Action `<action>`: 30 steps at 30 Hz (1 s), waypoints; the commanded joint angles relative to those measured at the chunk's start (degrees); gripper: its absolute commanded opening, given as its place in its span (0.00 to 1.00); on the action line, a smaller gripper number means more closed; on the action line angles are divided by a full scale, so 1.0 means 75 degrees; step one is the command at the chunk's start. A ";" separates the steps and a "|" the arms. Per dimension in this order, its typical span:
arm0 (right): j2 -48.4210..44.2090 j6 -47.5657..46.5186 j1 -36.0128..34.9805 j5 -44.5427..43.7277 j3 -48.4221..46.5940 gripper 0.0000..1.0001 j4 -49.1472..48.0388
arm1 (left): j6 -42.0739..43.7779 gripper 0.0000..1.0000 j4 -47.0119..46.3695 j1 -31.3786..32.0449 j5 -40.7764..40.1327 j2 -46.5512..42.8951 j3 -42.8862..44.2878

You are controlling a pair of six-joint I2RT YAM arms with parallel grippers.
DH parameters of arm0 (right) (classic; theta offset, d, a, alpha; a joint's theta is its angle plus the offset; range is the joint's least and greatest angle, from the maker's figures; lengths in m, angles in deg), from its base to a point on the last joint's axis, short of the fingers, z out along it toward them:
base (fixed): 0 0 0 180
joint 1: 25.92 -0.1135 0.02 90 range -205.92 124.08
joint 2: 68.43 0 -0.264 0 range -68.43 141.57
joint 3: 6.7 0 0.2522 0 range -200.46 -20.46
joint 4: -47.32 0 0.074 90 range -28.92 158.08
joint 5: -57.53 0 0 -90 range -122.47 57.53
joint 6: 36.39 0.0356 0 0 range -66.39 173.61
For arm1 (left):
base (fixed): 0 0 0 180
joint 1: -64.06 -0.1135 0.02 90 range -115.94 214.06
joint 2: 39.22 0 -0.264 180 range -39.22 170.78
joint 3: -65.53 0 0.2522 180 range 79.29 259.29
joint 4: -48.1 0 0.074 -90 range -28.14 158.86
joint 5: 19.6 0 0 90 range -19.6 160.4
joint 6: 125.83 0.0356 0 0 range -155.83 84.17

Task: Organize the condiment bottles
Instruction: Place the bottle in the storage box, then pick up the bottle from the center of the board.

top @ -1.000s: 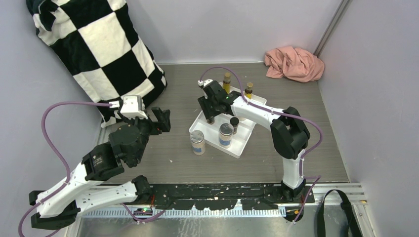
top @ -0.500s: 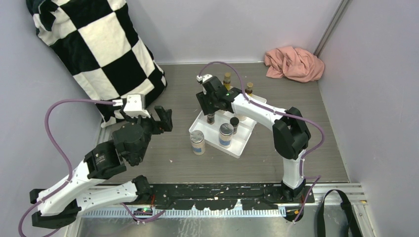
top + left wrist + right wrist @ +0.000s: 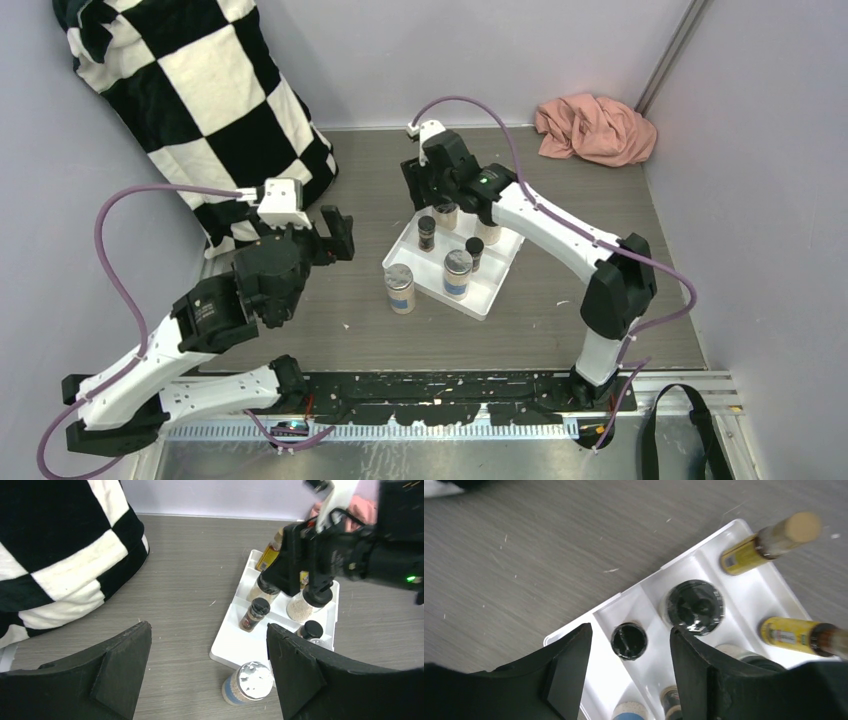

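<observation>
The white tray holds a small dark bottle, pale-powder jars, a small black-capped bottle and a silver-lidded jar. Another silver-lidded jar stands on the table against the tray's near left edge. My right gripper hangs open above the tray's far end, empty, with the small dark bottle's cap below it. The right wrist view also shows two slim yellow bottles and a black-lidded jar. My left gripper is open and empty, left of the tray.
A black-and-white checkered blanket fills the far left corner. A pink cloth lies at the far right. Walls close in the table on the left, back and right.
My right gripper has let go of the small dark bottle, risen and moved toward the tray's far end, jaws wider. My left arm has shifted slightly right.
</observation>
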 commanded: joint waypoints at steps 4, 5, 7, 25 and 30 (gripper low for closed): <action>-0.1497 0.0339 0.0841 -0.1309 -0.0248 0.66 -0.0355 | -0.0659 0.90 0.1956 -0.0027 0.0346 0.1384 0.1315; -0.1637 0.0458 0.1026 -0.1441 -0.0201 0.67 -0.0331 | -0.0731 0.91 0.2270 -0.0031 0.0450 0.1732 0.1507; -0.1844 0.0684 0.1354 -0.1757 -0.0177 0.68 -0.0121 | -0.0840 0.93 0.2930 -0.0031 0.0726 0.2548 0.1855; -0.2401 0.1907 0.2563 -0.1306 0.1240 0.81 -0.0378 | -0.1088 1.00 0.3303 -0.1339 0.4191 0.4815 0.1943; -0.2332 0.1898 0.2553 -0.1305 0.1370 0.82 -0.0444 | -0.1290 1.00 0.2797 -0.1700 0.5188 0.4667 0.1547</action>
